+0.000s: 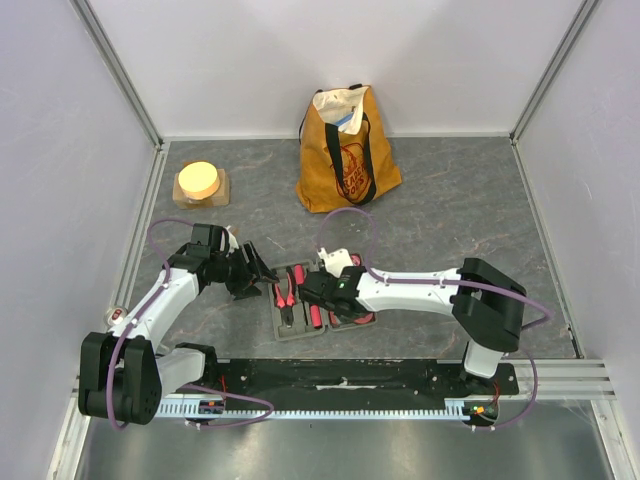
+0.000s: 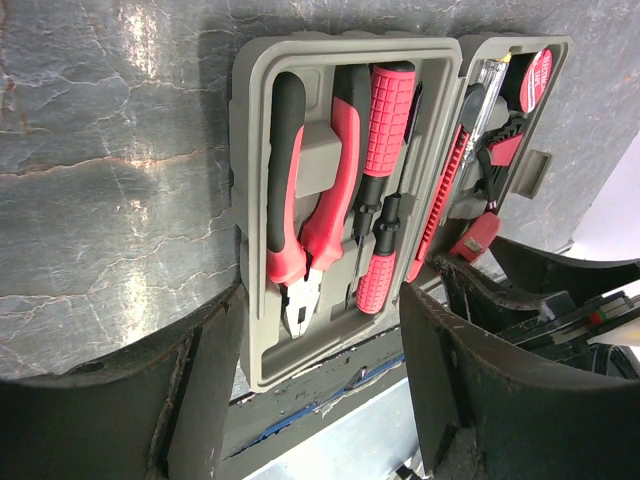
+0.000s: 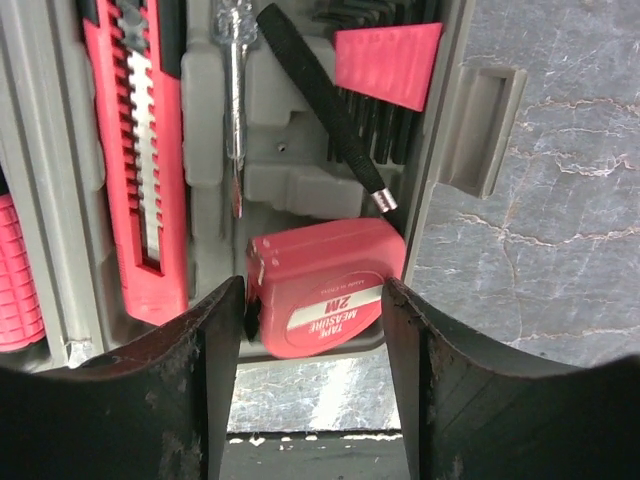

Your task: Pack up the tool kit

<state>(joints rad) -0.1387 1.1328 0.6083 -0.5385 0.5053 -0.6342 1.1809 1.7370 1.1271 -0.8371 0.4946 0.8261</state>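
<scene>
Tool kit case (image 1: 283, 328) lies open flat on the grey desk (image 1: 450, 210), near the front edge and btwn the two arms. The mustard tote bag (image 1: 345, 150) and the round yellow-topped block (image 1: 200, 182) sit well apart from it toward the back. L half of the case holds the pliers (image 2: 320, 225) in their moulded slot, jaws pointing toward the arm bases. Beside them are a big red-grip screwdriver (image 2: 390, 110) and a shorter one (image 2: 378, 275), end to end. R half holds the red snap-off knife (image 3: 135, 150) along its inner edge, then a clear-handled screwdriver (image 3: 232, 100). A black rod (image 3: 320, 110) lies diagonally there, not in a slot. The case latch (image 3: 485, 125) sticks out on the outer side. R gripper (image 3: 313, 310) is opening around the tape measure (image 3: 320, 290) at the near end of that half, a finger against each side. Can't tell from the wrist view whether the tape measure is fully seated in its pocket or riding a bit high. L gripper (image 2: 322, 320) hangs just beside the L half w/ jaws spread wide, holding nothing. In its wrist view the case's near corner shows btwn the fingers.
</scene>
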